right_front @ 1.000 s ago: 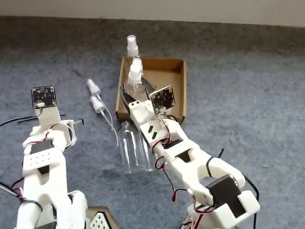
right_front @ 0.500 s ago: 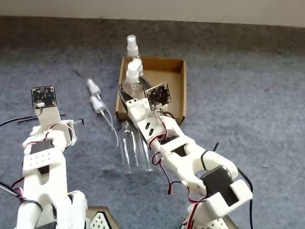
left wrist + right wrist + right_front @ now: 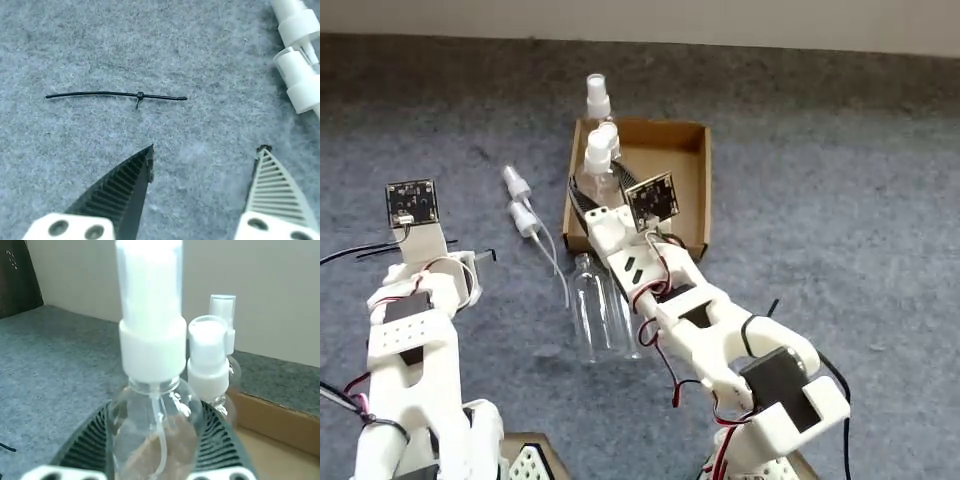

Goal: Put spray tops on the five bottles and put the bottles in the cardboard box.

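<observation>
counter (image 3: pixel 860 170): grey felt-like cover across the whole frame | wall (image 3: pixel 740 18): pale strip along top edge of high view, plain beige in right wrist view | dark brown panel (image 3: pixel 17 275): upper left | light: soft, even

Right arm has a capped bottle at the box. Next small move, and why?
Likely ease the capped bottle down onto the cardboard box floor, then open the fingers: the right gripper is shut on it, upright, over the box's left side.
</observation>
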Controlling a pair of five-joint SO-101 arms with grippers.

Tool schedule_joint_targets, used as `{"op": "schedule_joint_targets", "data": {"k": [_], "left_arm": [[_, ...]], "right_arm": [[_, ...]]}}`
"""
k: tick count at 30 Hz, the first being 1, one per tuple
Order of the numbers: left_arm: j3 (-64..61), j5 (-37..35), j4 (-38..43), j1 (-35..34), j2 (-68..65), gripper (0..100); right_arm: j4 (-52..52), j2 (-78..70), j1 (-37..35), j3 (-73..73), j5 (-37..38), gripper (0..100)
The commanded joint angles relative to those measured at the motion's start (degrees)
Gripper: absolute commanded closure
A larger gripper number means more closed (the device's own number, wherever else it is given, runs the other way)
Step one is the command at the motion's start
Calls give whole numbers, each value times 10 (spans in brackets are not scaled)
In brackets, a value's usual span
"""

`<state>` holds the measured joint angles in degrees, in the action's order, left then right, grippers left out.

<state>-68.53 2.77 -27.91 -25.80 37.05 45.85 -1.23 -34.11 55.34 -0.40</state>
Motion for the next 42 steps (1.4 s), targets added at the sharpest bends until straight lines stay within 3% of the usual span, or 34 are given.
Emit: {"op": "schedule_joint_targets", "data": {"k": [1, 37, 42], "left_arm": [[11, -3, 11, 9, 1, 713], [11, -3, 10, 8, 1, 713], [11, -3, 10, 8, 1, 713]], "right_arm": [[0, -15, 6, -32, -4, 995], [0, -65, 5, -54, -1, 995], [0, -65, 5, -54, -1, 919]]}}
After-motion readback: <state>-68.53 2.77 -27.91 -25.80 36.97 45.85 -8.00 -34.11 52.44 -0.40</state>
